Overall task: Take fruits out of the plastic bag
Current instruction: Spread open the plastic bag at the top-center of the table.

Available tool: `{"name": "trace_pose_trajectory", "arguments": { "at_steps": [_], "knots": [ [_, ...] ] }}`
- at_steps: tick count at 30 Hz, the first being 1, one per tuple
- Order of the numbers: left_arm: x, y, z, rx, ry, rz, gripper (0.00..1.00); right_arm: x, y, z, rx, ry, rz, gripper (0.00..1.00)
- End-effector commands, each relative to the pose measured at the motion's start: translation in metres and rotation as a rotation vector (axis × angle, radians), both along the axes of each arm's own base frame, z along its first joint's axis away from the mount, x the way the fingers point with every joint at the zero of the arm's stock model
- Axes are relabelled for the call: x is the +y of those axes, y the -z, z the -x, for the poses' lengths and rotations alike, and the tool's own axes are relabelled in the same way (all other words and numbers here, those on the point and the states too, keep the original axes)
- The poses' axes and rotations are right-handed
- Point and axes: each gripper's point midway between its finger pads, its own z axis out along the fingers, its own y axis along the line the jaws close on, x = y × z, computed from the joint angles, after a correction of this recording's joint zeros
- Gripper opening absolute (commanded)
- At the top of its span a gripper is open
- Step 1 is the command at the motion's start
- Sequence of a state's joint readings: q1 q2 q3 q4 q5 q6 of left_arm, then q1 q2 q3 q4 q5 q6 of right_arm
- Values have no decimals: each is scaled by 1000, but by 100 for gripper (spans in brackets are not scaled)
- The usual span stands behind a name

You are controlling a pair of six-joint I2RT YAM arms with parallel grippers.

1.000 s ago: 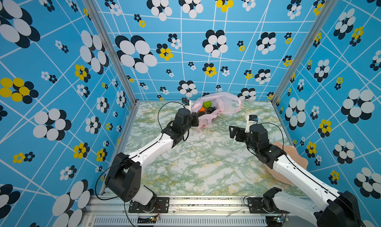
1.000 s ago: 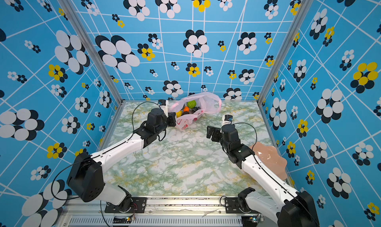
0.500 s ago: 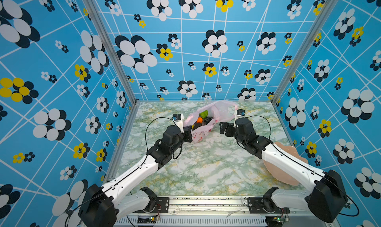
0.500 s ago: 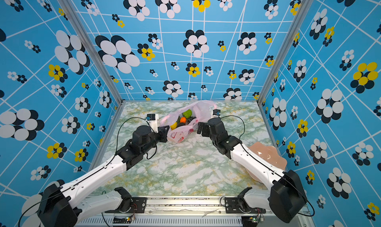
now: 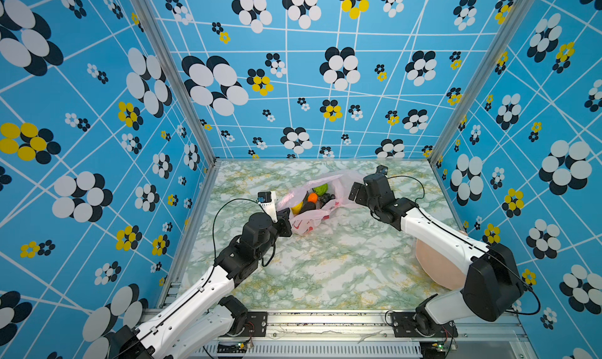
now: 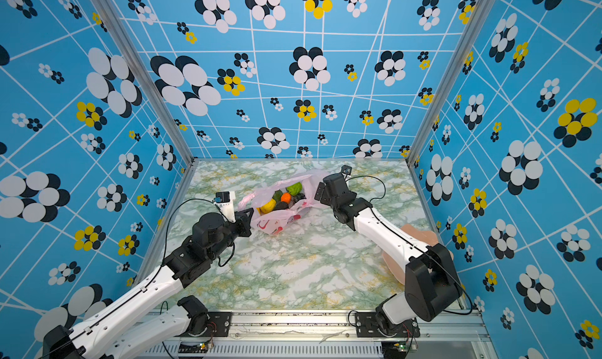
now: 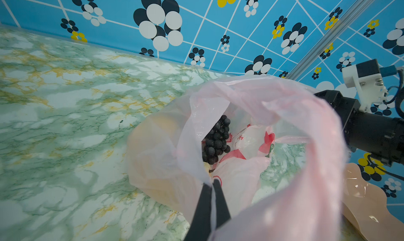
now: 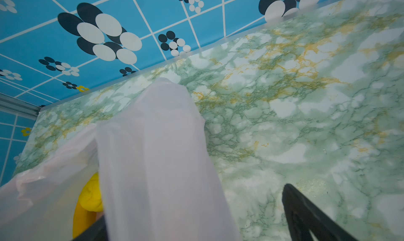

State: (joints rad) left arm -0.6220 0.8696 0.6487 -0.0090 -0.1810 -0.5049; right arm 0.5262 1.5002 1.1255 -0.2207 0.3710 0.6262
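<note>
The pink plastic bag (image 5: 306, 225) (image 6: 272, 225) lies open on the marble table toward the back. Fruits show in its mouth: a green lime (image 5: 321, 188), an orange (image 5: 312, 197), a yellow banana (image 5: 297, 207), a dark avocado (image 5: 308, 207) and grapes (image 7: 216, 139). My left gripper (image 7: 212, 183) is shut on the bag's near-left rim, also seen in a top view (image 5: 286, 217). My right gripper (image 5: 353, 191) stands open at the bag's right edge. In the right wrist view a fold of the bag (image 8: 153, 152) hangs between the wide jaws, with a yellow fruit (image 8: 87, 198) beside it.
A peach scalloped plate (image 5: 433, 269) (image 6: 420, 233) lies at the right edge of the table, partly under my right arm. The patterned blue walls (image 5: 325, 80) close in the back and both sides. Bare marble (image 5: 325, 269) stretches in front of the bag.
The left gripper has dragged the bag forward and to the left. The right gripper has swung from mid-table up to the bag's right edge, staying open.
</note>
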Motion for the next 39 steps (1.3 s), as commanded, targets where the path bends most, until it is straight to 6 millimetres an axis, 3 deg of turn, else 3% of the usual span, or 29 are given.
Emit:
{"name": "trace_pose_trajectory", "arguments": {
  "at_steps": [1,4,7,10,13,16,20,23,25,28,31,34,39],
  "knots": [
    [5,6,-6,16,-25,-37,0,14,-6,-9,-6,-47,-72,88],
    [6,2,-22,42,-46,-43,0,25,-18,-14,-21,-91,-91,64],
    [15,-6,-50,84,-98,-11,0,29,-34,-22,-45,-108,-76,31],
    [20,-22,-80,76,-122,57,0,35,-59,-35,-82,-133,-59,11],
    [24,-52,-112,53,-136,91,0,42,-92,-49,-143,-152,-63,0],
    [26,-89,-133,15,-133,115,0,49,-139,-61,-224,-177,-81,0],
    [35,-125,-127,-53,-144,129,0,46,-188,-56,-302,-192,-89,0],
    [41,-110,-112,-30,-146,114,0,42,-199,-42,-326,-208,-99,0],
    [43,-82,-102,18,-147,109,0,42,-188,-31,-309,-230,-111,0],
    [46,-33,-89,104,-159,115,0,43,-148,-16,-247,-258,-145,0],
    [55,27,-77,232,-199,122,0,44,-96,2,-178,-268,-202,0],
    [65,71,-73,324,-238,152,0,43,-49,10,-117,-258,-209,0],
    [83,106,-79,409,-292,218,0,39,16,11,-27,-233,-169,0]
  ]
}}
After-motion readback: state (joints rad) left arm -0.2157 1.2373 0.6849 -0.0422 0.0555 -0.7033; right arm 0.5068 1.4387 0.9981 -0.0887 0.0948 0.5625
